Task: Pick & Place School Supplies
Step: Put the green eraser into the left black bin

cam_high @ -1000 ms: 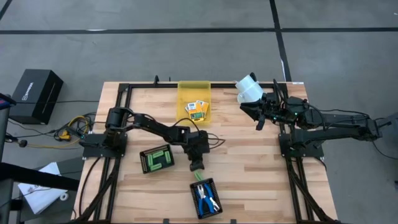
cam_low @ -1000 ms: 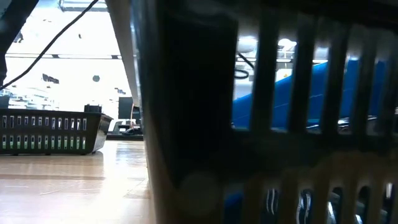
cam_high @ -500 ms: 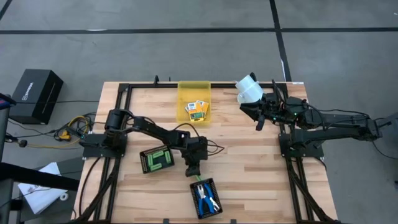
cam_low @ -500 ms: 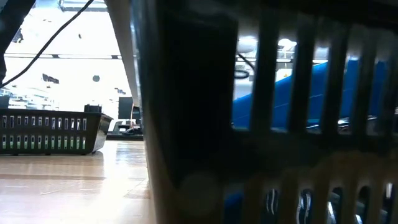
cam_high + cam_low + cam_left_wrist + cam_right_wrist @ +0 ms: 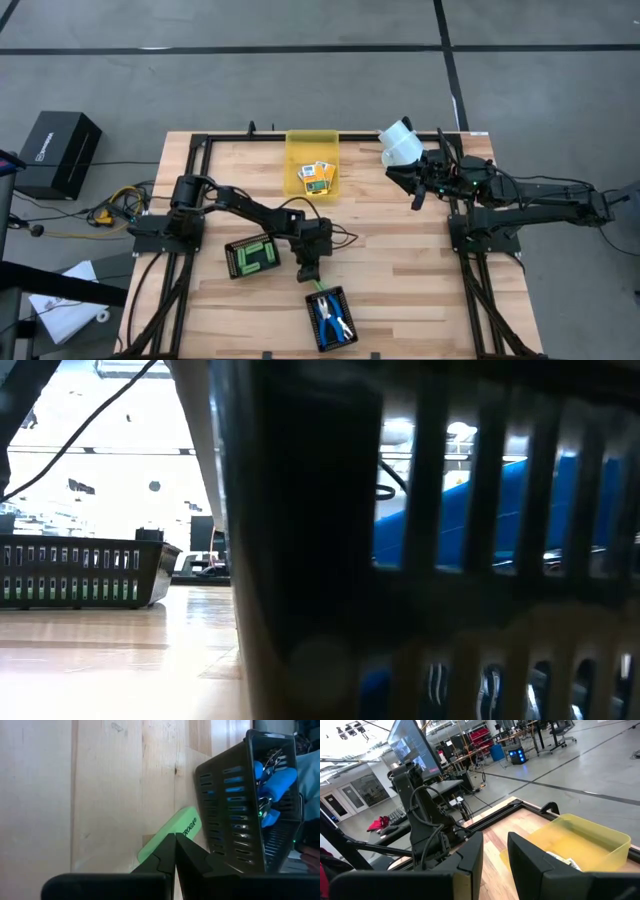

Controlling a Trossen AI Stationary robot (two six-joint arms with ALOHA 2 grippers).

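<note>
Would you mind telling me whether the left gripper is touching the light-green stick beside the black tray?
Can't tell for sure: in the left wrist view the left gripper has its fingers shut on nothing, their tips in front of the stick.

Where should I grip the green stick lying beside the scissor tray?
Take the green stick across its narrow width at the free end away from the black tray, coming straight down. It lies flat on the table, one end close against the tray wall, so that end leaves little room. The left tool sits shut at that free end.

Overhead, low, 2 wrist cams.
</note>
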